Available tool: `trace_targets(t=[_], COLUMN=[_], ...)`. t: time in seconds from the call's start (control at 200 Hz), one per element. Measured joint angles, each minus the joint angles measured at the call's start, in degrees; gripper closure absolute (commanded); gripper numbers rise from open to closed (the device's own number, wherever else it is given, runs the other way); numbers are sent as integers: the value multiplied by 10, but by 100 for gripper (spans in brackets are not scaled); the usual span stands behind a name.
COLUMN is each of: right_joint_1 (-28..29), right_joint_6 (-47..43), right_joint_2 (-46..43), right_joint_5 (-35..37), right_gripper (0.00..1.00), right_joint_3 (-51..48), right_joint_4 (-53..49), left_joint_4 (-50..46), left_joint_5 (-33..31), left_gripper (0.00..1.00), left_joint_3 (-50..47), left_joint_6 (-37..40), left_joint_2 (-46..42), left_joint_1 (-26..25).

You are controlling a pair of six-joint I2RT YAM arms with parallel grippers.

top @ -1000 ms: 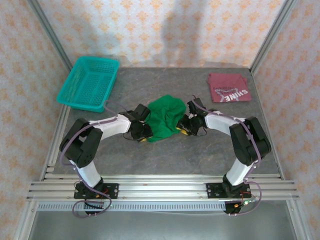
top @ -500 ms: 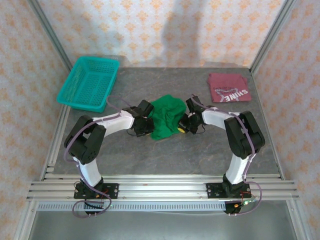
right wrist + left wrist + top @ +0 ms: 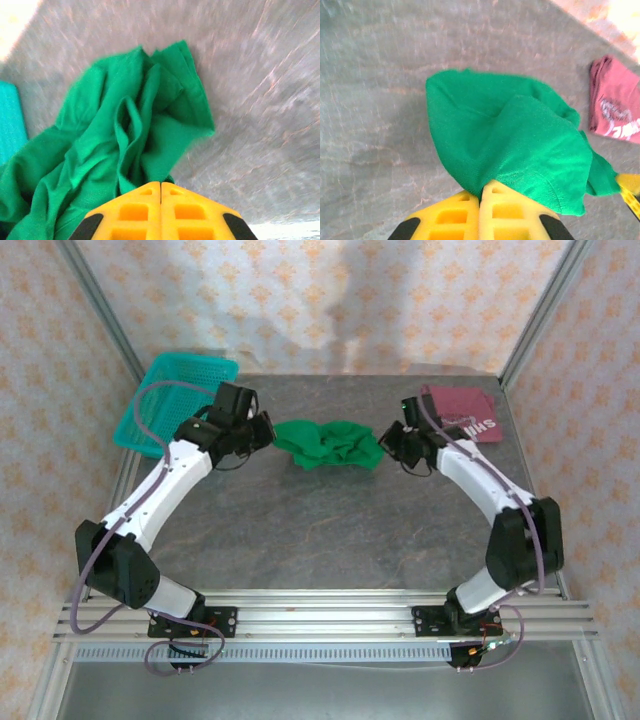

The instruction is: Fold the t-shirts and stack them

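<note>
From above, the bright green cloth t-shirt [image 3: 330, 443] lies bunched and crumpled toward 12 o'clock on the grey stone-look counter [image 3: 330, 530], strung between the two arms. The left gripper [image 3: 265, 432] meets its 9 o'clock end and the right gripper [image 3: 392, 443] its 3 o'clock end. The maroon folded t-shirt with white "SHINE" lettering [image 3: 470, 405] sits flat at about 1 o'clock, just behind the right arm, which covers part of it. The teal plastic mesh basket [image 3: 170, 390] stands at 10 o'clock, behind the left arm.

The wrist views settle what the overhead view leaves too small to judge. In the left wrist view the left gripper [image 3: 481, 189] has its yellow fingers pressed together, pinching a fold of the green t-shirt [image 3: 520, 145], which fans out toward 12 o'clock. The maroon t-shirt [image 3: 612, 107] lies at 2 o'clock, apart from the green cloth.

In the right wrist view the right gripper [image 3: 160, 186] is likewise pressed together on the green t-shirt [image 3: 125, 135], whose deep creases run toward 11 o'clock. A sliver of the teal basket [image 3: 10, 120] shows at 9 o'clock, and bare counter [image 3: 250, 100] fills the 2 o'clock side.
</note>
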Motion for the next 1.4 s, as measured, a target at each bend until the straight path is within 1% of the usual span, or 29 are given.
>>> trace_targets(t=[0.14, 0.245, 0.33, 0.395, 0.51, 0.635, 0.706, 0.766, 0.846, 0.896, 0.911, 0.986, 1.016, 1.051, 1.106, 1.171, 1.236, 1.396], right_joint_1=[-75, -139, -173, -188, -205, -217, -220, -220, -218, -211, -205, -175, -157, -137, -103, -63, -28, 10], right_joint_6=[-25, -39, -48, -52, -57, -57, -57, -56, -48, -45, -46, -49, -52, -56, -63, -67, -71, -76], right_joint_2=[-49, -78, -98, -107, -111, -126, -135, -143, -149, -144, -139, -107, -90, -72, -42, -5, 47, 151], right_joint_5=[23, 25, 24, 18, 7, -5, -24, -54, -91, -110, -114, -128, -129, -129, -130, -130, -126, -122], right_gripper=[100, 100, 100, 100, 100, 100, 100, 90, 83, 79, 77, 70, 65, 56, 50, 46, 45, 45], right_joint_3=[38, 67, 81, 94, 117, 120, 115, 90, 36, -5, -20, -50, -55, -56, -56, -54, -46, -17], right_joint_4=[-28, -40, -43, -45, -46, -50, -50, -42, -31, -24, -25, -35, -41, -46, -46, -46, -43, -42], left_joint_4=[-26, -31, -33, -35, -38, -37, -32, -23, -19, -9, -10, -19, -24, -33, -44, -45, -52, -74], left_joint_5=[4, 8, 16, 28, 51, 64, 77, 87, 95, 98, 99, 98, 96, 94, 89, 82, 70, 29], left_gripper=[100, 100, 100, 100, 100, 100, 100, 100, 100, 100, 100, 100, 100, 100, 100, 100, 100, 100], left_joint_3=[78, 129, 170, 210, 282, 285, 259, 208, 132, 66, 33, -55, -89, -119, -164, -208, -251, -299], left_joint_6=[19, 19, 18, 18, 19, 18, 16, 14, 12, 9, 5, -3, -6, -9, -18, -29, -38, -55], left_joint_2=[3, 3, 10, 24, 66, 75, 64, 43, 12, -15, -28, -65, -81, -96, -123, -155, -189, -230], left_joint_1=[50, 98, 129, 138, 136, 135, 135, 134, 130, 128, 127, 124, 123, 123, 122, 121, 121, 122])
